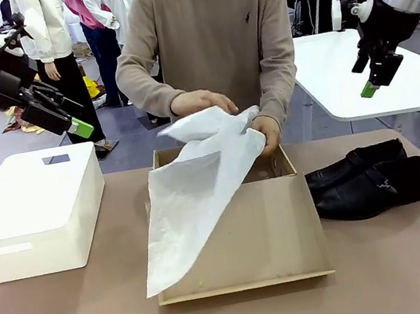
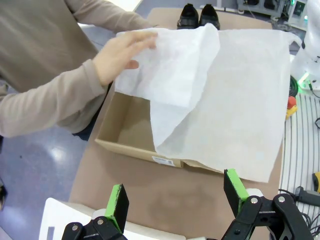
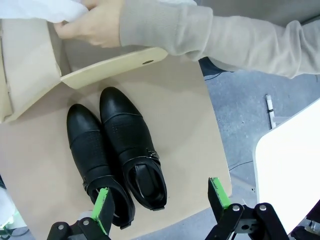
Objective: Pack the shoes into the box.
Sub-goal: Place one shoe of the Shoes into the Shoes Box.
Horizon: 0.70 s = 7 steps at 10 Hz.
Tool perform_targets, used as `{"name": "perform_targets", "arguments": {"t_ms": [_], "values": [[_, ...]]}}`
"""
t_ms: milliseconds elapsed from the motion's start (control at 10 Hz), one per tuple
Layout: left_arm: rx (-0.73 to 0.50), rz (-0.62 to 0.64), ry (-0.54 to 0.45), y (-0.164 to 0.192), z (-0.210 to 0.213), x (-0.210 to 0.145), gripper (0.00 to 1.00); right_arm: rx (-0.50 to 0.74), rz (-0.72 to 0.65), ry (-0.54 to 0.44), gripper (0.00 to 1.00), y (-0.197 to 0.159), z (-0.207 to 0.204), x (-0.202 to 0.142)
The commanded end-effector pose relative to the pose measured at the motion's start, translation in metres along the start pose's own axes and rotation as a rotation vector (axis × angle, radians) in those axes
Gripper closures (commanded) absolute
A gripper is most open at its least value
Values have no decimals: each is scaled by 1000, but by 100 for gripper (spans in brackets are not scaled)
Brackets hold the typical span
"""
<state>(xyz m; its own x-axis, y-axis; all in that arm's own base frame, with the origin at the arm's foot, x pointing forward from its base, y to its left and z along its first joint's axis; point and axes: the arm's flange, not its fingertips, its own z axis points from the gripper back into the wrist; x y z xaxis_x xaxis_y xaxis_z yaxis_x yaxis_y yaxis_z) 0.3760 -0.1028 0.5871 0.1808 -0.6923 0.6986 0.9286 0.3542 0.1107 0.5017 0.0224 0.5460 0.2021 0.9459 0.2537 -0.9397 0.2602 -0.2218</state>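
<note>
Both robot hands are seen released and empty. The left hand [image 2: 175, 192] is raised over the white bin [image 1: 33, 211]. The right hand [image 3: 159, 195] is hung above the shoes [image 3: 120, 150], laid side by side on the surface [image 3: 185, 125] just beside the box [image 2: 125, 120]. The tissue paper [image 2: 225, 100] is held up by the person's hand [image 2: 117, 55], seemingly across the opening. Shoes brought in now could crush the paper or strike that hand.

2 glossy black leather shoes [image 1: 368, 179], 1 tan cardboard shoebox [image 1: 271, 235], 1 white tissue sheet [image 1: 200, 191], 1 white lidded plastic bin [image 1: 33, 211].
</note>
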Motion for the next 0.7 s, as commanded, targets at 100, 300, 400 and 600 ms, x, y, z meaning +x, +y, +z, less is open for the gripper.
{"name": "perform_targets", "arguments": {"t_ms": [100,300,400,600], "values": [[-9,-12,-14,1,2,-1,0,-5,-1,-8,0,3,-1,-3],[-9,-12,-14,1,2,-1,0,-12,34,22,0,-9,-6,-3],[-9,-12,-14,1,2,-1,0,-25,81,44,0,-18,-13,-11],[-9,-12,-14,1,2,-1,0,-18,123,92,0,-37,-32,-28]]}}
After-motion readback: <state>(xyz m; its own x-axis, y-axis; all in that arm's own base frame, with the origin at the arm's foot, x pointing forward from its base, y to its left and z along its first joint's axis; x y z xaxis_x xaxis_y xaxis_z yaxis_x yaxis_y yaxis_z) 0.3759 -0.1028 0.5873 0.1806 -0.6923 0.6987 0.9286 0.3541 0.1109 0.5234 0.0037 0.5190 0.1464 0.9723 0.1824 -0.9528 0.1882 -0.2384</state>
